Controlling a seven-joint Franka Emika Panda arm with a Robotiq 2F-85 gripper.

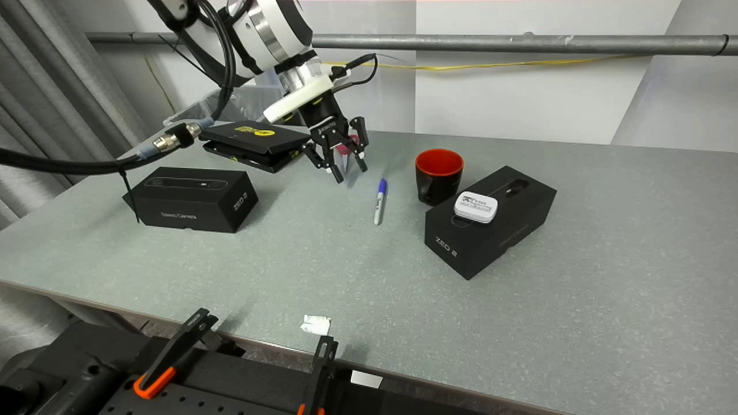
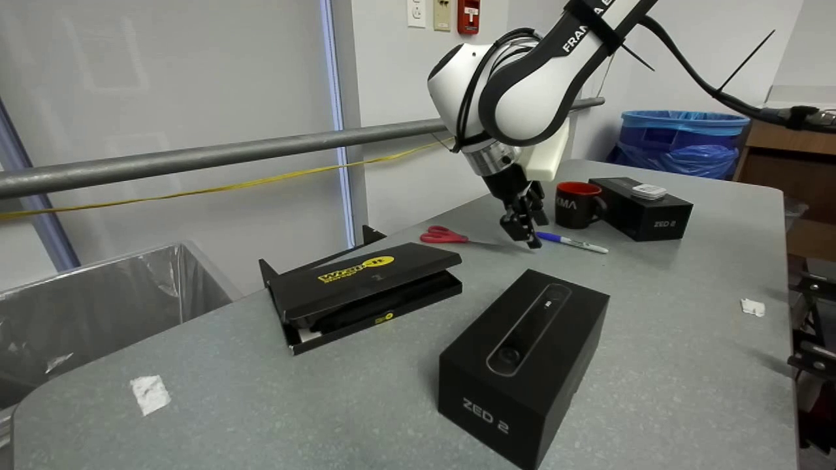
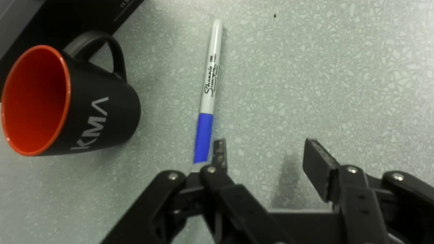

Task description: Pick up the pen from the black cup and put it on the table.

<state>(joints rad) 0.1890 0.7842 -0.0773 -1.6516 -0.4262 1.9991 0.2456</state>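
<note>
Seen from the wrist, the pen (image 3: 209,91) lay flat on the table (image 3: 339,84), outside the cup (image 3: 84,101) and near it, at the cup's three o'clock. Its white barrel ran up towards twelve, its blue cap (image 3: 204,135) down towards six. On that evidence the placing the task asked for looked done. The gripper (image 3: 266,152) hung above the table with its fingers (image 3: 220,150) spread and only bare table showing between them; from there the pen stretched away at eleven o'clock. In an exterior view the cap lay just beside the fingertips, not touching.

The pen would likely handle as light, stiff and hard to damage, but smooth and round, so a nudge might set it rolling. If it had to be lifted, the best hold seemed mid-barrel, one pad at three and one at nine; a pinch on the cap risked letting the barrel swing or slide out. The nine o'clock finger would then need to come down between pen and cup without catching the handle (image 3: 96,37).
</note>
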